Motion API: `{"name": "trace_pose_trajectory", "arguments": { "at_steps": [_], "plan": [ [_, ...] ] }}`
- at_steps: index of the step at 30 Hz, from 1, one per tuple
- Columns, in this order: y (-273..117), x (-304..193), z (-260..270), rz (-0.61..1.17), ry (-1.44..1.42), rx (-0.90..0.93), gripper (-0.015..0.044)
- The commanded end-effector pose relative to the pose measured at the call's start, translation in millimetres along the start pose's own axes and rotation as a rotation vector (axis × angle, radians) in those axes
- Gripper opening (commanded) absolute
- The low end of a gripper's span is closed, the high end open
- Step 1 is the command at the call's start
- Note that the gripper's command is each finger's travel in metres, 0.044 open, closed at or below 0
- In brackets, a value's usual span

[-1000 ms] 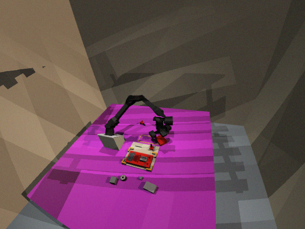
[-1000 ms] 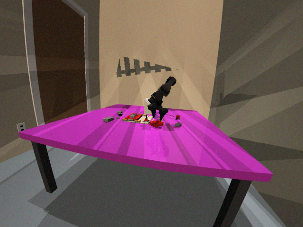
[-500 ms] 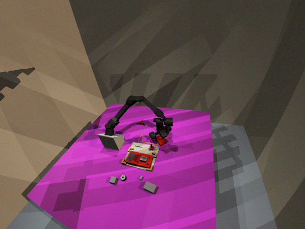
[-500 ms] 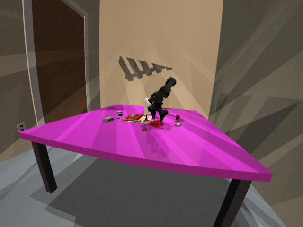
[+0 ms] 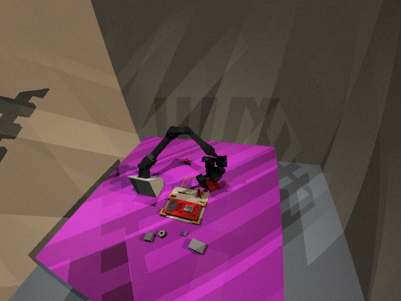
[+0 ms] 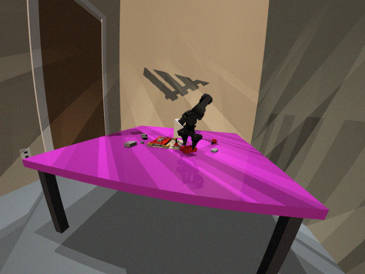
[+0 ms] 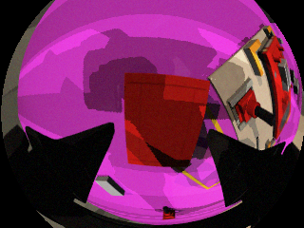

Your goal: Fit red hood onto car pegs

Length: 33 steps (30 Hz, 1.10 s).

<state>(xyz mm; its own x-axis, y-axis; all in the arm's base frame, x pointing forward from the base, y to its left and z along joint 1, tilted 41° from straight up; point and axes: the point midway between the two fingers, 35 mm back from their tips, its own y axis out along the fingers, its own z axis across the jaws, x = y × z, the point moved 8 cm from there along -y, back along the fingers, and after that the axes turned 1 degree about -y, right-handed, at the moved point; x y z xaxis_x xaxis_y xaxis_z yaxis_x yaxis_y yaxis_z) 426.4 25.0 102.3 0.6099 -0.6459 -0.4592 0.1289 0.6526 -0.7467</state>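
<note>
The red hood (image 5: 213,185) (image 6: 187,149) (image 7: 166,109) lies on the table beside the beige board, its flat roof facing the wrist camera. My gripper (image 5: 210,184) (image 6: 190,146) (image 7: 162,131) is open and empty, low over the hood. Its fingertips stand on either side of the hood in the wrist view, with gaps to it; exact fingertip height is unclear. The red chassis (image 5: 181,212) (image 7: 272,54) sits in the jig with orange corners (image 5: 197,222) (image 7: 256,57). The grey engine block (image 5: 188,208) (image 6: 160,139) is on its deck. The pegs are too small to make out.
A red piece with a black upright handle (image 5: 198,194) (image 6: 176,143) (image 7: 246,105) stands on the board near the hood. A yellow outline (image 5: 191,177) is beside it. A small red object (image 5: 187,160) (image 6: 214,141) (image 7: 168,213) and a grey block (image 6: 214,150) (image 7: 110,185) lie farther off.
</note>
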Motion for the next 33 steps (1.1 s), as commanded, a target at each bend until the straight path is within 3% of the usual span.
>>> {"name": "trace_pose_trajectory", "arguments": {
  "at_steps": [1, 33],
  "plan": [
    [2, 0, -1, -0.001, 0.003, -0.001, 0.044],
    [18, 0, -1, 0.0, 0.004, -0.001, 0.044]
  ]
}}
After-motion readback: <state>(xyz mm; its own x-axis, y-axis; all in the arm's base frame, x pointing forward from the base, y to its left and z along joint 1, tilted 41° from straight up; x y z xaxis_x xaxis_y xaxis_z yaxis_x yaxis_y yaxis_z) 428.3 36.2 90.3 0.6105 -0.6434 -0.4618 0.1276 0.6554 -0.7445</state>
